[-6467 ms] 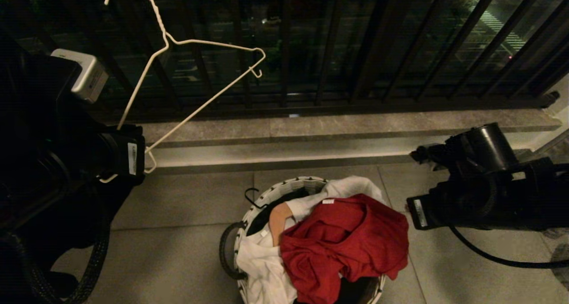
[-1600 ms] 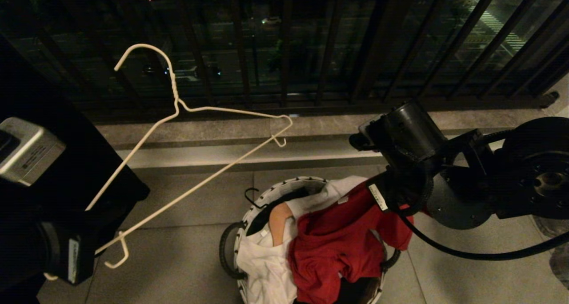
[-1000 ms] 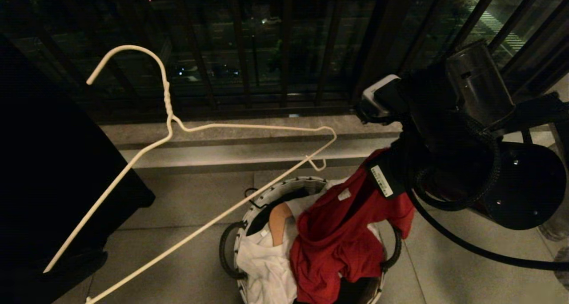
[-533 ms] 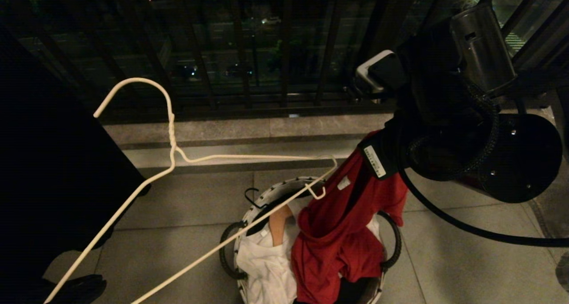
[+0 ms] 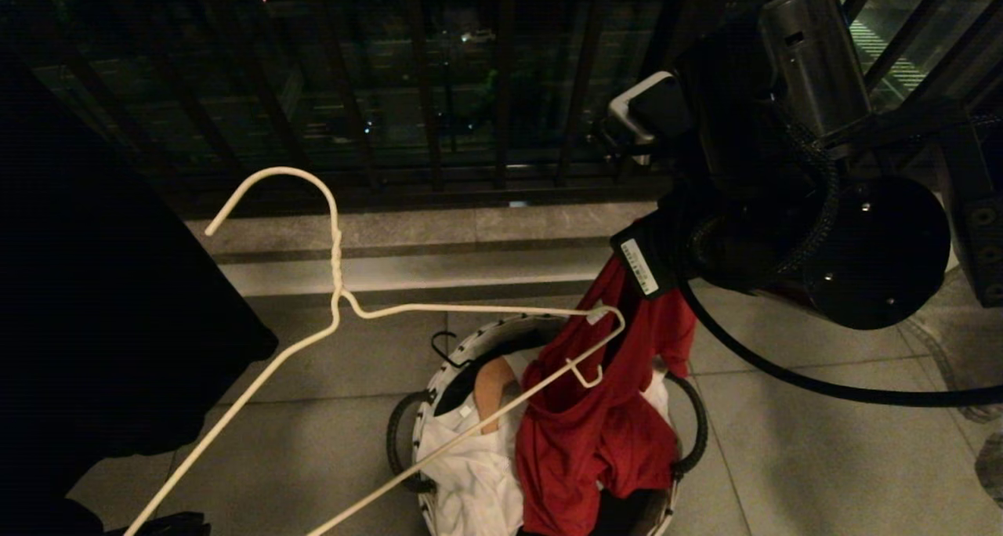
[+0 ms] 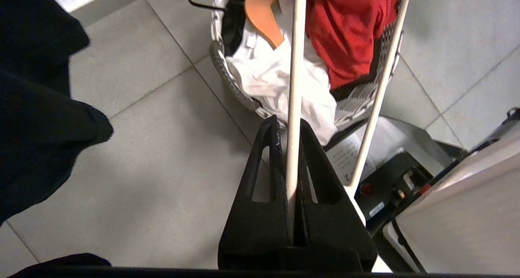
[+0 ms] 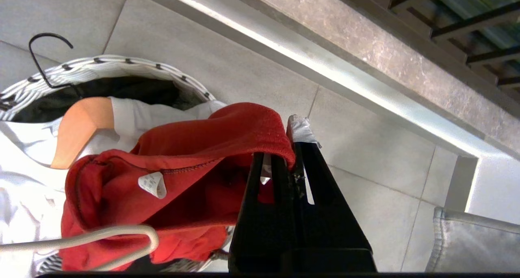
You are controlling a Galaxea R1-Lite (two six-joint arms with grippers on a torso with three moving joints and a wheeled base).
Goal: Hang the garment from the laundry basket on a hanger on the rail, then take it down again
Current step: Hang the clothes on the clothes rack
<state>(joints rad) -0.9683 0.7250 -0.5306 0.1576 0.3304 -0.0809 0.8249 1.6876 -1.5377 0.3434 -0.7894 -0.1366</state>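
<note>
The red garment (image 5: 603,434) hangs by its collar from my right gripper (image 7: 284,148), which is shut on the collar's ribbed edge (image 7: 243,127). Its lower part still lies in the laundry basket (image 5: 470,344). My left gripper (image 6: 289,125) is shut on one wire of the white hanger (image 5: 337,285), low at the left and out of the head view. The hanger slants up to the right, and its far end with the small hook (image 5: 588,375) lies against the garment just below the white neck label (image 5: 599,314). The rail is out of view.
A white T-shirt (image 5: 470,473) and a wooden hanger (image 5: 490,387) also lie in the basket. Dark cloth (image 5: 94,324) fills the left side. A stone step (image 5: 439,269) and balcony bars (image 5: 439,89) run behind the basket. My right arm (image 5: 752,183) stands above it.
My right gripper has risen with the garment's collar, pulling the cloth up from the basket. The hanger has swung down and to the right, so its far end now meets the collar.
</note>
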